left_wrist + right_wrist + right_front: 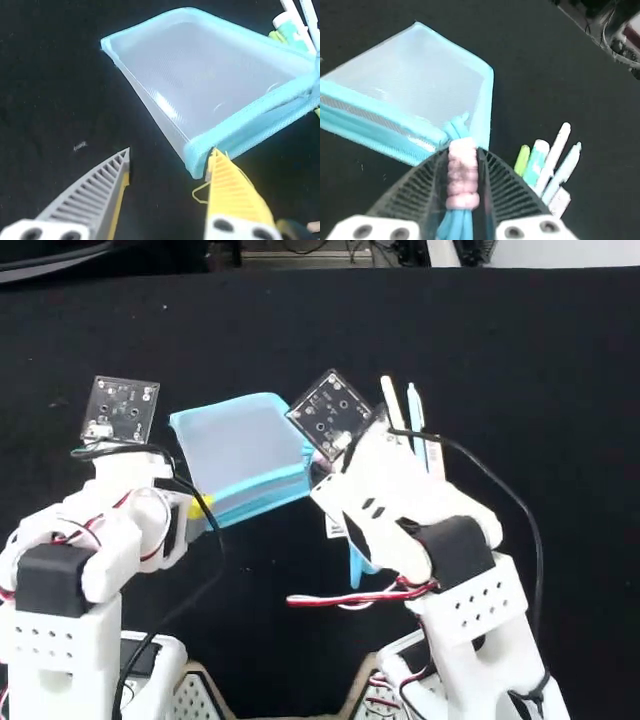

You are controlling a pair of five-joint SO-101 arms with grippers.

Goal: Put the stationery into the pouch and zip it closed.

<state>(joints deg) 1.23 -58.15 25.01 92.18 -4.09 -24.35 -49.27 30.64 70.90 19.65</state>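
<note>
The pouch (240,452), pale blue mesh with cyan trim, is held up between the two arms with its zipper edge toward them. My right gripper (463,150) is shut on the pouch's cyan cord with its pink sleeve (463,172), at the pouch's right corner (308,472). My left gripper (170,151) is open just off the pouch (210,80), its yellow finger (230,190) touching the near left corner. Several pens and a highlighter (547,160) lie in a bunch on the table past the right gripper, beside the pouch (415,80); they appear as pens (405,412) and stationery (295,20).
The black table (520,350) stretches wide behind and to both sides. A cyan strap end (357,562) hangs below the right arm. Red and black cables (340,600) loop near the arm bases.
</note>
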